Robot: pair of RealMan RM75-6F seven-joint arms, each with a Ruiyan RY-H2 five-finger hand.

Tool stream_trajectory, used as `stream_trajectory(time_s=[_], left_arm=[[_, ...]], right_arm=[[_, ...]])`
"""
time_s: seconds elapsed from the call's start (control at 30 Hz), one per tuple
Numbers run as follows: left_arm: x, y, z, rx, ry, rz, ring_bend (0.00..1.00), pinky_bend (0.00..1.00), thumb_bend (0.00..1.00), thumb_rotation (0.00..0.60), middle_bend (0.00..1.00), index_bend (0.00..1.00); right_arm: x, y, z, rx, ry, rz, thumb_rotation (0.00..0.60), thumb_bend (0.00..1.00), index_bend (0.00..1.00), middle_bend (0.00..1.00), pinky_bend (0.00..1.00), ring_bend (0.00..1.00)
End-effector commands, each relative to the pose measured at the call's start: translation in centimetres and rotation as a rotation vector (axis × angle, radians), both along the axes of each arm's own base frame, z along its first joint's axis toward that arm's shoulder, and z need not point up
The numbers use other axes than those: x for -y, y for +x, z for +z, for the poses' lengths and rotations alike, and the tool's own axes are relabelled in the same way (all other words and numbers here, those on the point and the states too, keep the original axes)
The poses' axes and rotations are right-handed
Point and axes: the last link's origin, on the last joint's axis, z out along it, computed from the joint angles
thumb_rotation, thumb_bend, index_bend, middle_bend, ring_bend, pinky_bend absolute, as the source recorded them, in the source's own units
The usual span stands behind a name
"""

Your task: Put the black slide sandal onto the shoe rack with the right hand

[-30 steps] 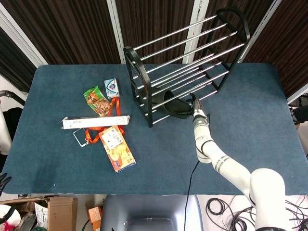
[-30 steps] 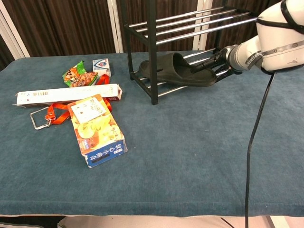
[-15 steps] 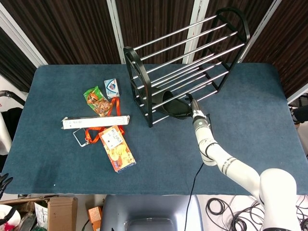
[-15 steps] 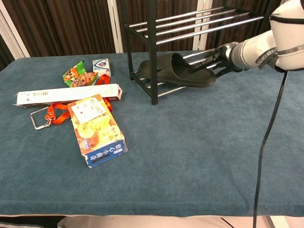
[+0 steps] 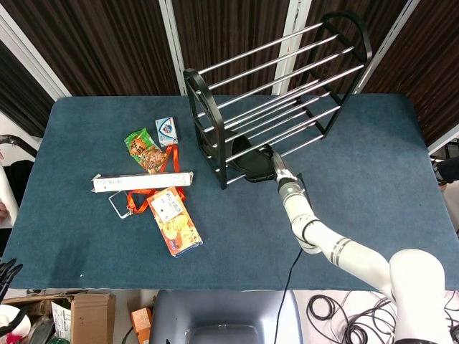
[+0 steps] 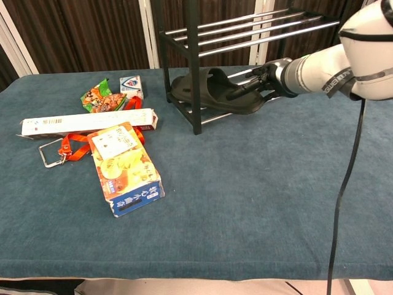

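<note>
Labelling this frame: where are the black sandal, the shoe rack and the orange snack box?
black sandal (image 6: 212, 83), chest view, strap.
shoe rack (image 6: 194, 74), chest view, front upright post.
orange snack box (image 6: 123, 166), chest view, top face.

inspector: count by kind?
clerk: one black slide sandal (image 6: 212, 91), one shoe rack (image 5: 276, 93), one hand (image 6: 261, 80) beside them. away from it: three snack packs, one long white box (image 6: 86, 121), one orange lanyard (image 6: 70, 149).
</note>
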Motion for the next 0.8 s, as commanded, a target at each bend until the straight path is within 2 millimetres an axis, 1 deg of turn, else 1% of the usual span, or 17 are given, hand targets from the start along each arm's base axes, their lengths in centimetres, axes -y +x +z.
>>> stream_trajectory(time_s=[0.03, 0.13, 0.23, 0.43, 0.53, 0.63, 0.77, 0.8], left_arm=[[0.2, -0.1, 0.2, 0.006, 0.006, 0.008, 0.0, 0.02, 0.33, 0.6, 0.0, 0.0], [0.3, -0.3, 0.5, 0.013, 0.017, 0.015, 0.0, 0.02, 0.33, 0.6, 0.0, 0.0], [0.4, -0.4, 0.6, 0.018, 0.016, 0.016, 0.0, 0.02, 0.33, 0.6, 0.0, 0.0], [0.5, -0.4, 0.5, 0.019, 0.011, 0.008, 0.0, 0.02, 0.33, 0.6, 0.0, 0.0], [0.6, -0.3, 0.4, 0.02, 0.009, 0.002, 0.0, 0.02, 0.33, 0.6, 0.0, 0.0], [0.5, -0.2, 0.2, 0.024, 0.006, -0.001, 0.0, 0.02, 0.33, 0.6, 0.0, 0.0], [0.3, -0.1, 0.1, 0.035, 0.007, -0.008, 0.0, 0.02, 0.33, 0.6, 0.0, 0.0], [0.2, -0.1, 0.2, 0.037, 0.012, -0.013, 0.0, 0.02, 0.33, 0.6, 0.0, 0.0]], right_arm=[[0.1, 1.1, -1.0, 0.014, 0.001, 0.012, 0.6, 0.0, 0.0, 0.07, 0.14, 0.0], [-0.2, 1.5, -1.6, 0.008, 0.018, 0.034, 0.6, 0.0, 0.0, 0.07, 0.14, 0.0], [-0.5, 1.4, -1.7, 0.009, 0.026, 0.044, 0.6, 0.0, 0.0, 0.06, 0.14, 0.0], [-1.2, 0.6, -0.6, 0.009, 0.036, 0.063, 0.6, 0.0, 0.0, 0.06, 0.14, 0.0], [-1.7, 0.1, 0.3, 0.002, 0.038, 0.081, 0.6, 0.0, 0.0, 0.06, 0.13, 0.0], [-2.6, -0.8, 1.6, -0.017, 0.045, 0.112, 0.6, 0.0, 0.0, 0.06, 0.13, 0.0], [-4.9, -2.8, 4.0, -0.091, 0.035, 0.185, 0.6, 0.0, 0.0, 0.05, 0.13, 0.0], [-6.0, -3.8, 4.9, -0.132, 0.019, 0.217, 0.6, 0.0, 0.0, 0.05, 0.12, 0.0]])
